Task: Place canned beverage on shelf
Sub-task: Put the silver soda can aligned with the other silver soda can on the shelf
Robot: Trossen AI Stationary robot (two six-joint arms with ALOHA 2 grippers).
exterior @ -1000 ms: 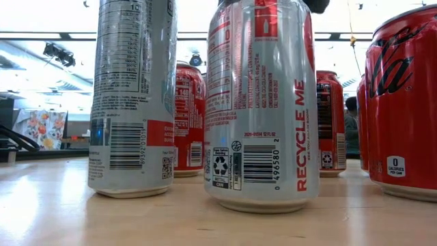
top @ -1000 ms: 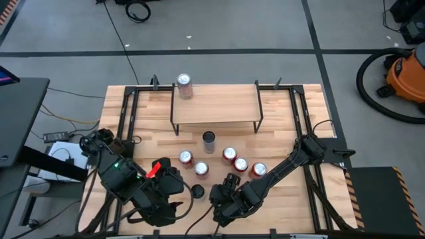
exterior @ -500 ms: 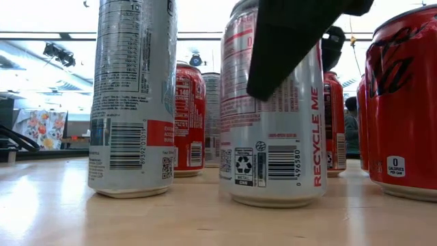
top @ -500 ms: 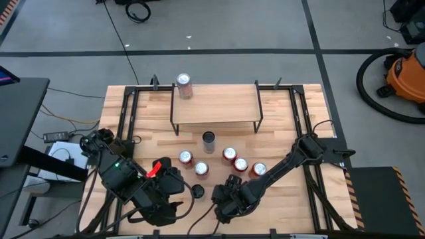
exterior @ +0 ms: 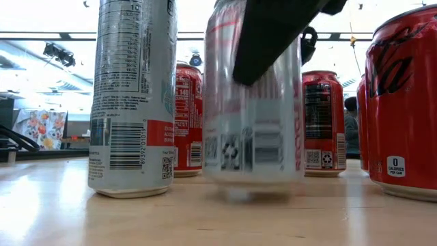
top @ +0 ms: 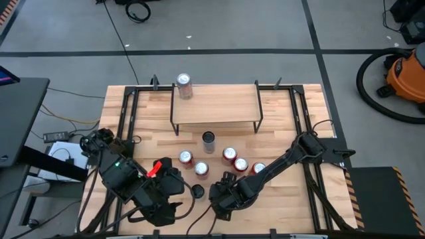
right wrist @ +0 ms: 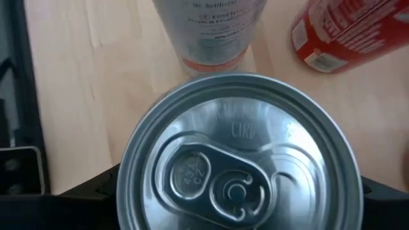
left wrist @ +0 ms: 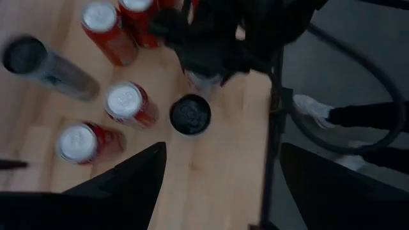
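A silver can (right wrist: 238, 153) stands near the table's front edge, its top filling the right wrist view. My right gripper (top: 222, 192) is over it, a dark finger (exterior: 273, 34) down its upper side. My left gripper (top: 169, 192) hovers open to the left, holding nothing. A black-topped pale can (left wrist: 190, 115) stands on its base beside the silver one. Several red cans (top: 230, 155) stand on the table behind. The shelf (top: 216, 106) stands at the far middle, with one can (top: 184, 85) upright on its far left corner. My right gripper has the silver can's upper side wall (exterior: 254, 75) between its two fingers (right wrist: 83, 198), one on each side of the rim. The fingers come from above, slanting down. The can stays upright; blur hides whether its base (exterior: 252, 191) is on the table.
A tall dark can (top: 208, 141) stands just in front of the shelf. Black frame rails (top: 126, 119) run along both table sides. A person's shoe (left wrist: 313, 108) shows on the floor past the table's edge. An orange vacuum (top: 405, 73) stands on the floor at the right.
My right gripper has come down over the silver can's top and a little toward the table's left. In the low view a finger now covers the can's upper side. The can has shifted sideways with it, first one way and then back, and shows blurred now.
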